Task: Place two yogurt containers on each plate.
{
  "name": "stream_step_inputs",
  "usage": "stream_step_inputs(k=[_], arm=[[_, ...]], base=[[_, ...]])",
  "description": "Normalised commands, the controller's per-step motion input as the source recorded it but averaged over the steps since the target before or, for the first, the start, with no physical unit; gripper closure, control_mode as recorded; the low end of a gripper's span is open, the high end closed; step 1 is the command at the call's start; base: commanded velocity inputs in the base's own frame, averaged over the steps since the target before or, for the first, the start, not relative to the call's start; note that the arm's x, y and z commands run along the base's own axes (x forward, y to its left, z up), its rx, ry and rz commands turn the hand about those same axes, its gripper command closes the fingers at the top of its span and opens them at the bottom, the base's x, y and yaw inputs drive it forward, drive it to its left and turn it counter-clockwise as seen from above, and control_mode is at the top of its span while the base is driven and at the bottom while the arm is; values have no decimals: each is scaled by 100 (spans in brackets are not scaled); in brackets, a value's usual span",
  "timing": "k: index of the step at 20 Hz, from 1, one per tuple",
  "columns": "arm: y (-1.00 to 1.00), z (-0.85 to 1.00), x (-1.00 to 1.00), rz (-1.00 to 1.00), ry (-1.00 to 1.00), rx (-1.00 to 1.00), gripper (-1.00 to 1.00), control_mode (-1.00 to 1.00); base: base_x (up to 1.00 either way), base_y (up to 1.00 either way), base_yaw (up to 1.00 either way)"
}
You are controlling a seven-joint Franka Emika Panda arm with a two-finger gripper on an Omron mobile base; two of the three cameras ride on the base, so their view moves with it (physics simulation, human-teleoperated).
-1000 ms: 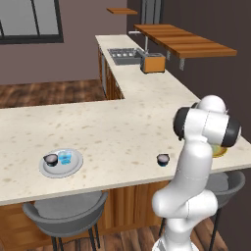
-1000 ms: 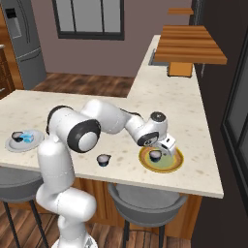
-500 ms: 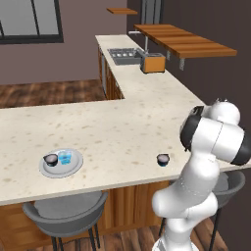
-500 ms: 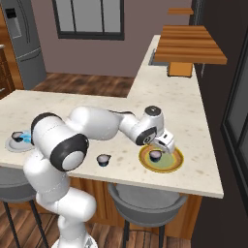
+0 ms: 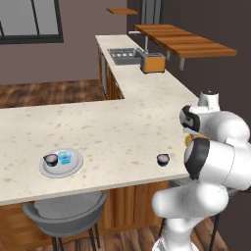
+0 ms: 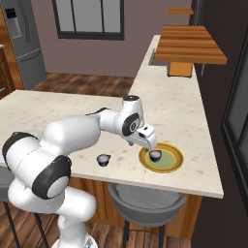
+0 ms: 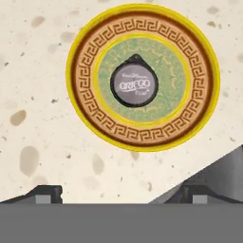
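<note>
I read the tabletop (image 6: 193,111) first: the grey plate (image 5: 61,163) carries two cups, a dark one and the blue cup (image 5: 64,157). The yellow plate (image 7: 142,76) holds one dark cup (image 7: 134,84) at its centre. My hand (image 6: 147,141), fingers apart and empty, hovers to the left of it. Next: fetch the loose cup (image 6: 103,160), lying unobstructed at 9 o'clock of the yellow plate.
</note>
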Motion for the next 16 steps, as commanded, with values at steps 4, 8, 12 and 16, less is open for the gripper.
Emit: stream_step_inputs(k=[4,8,12,16], arm=[[87,4,-36,4,8,0,-100,-100],[87,0,-21,8,15,9,-100,-100],[80,-3,-5,0,11,9,-100,-100],[59,-16,3,0,8,10,-100,-100]], base=[[0,0,0],[0,0,0],[0,0,0],[0,0,0]])
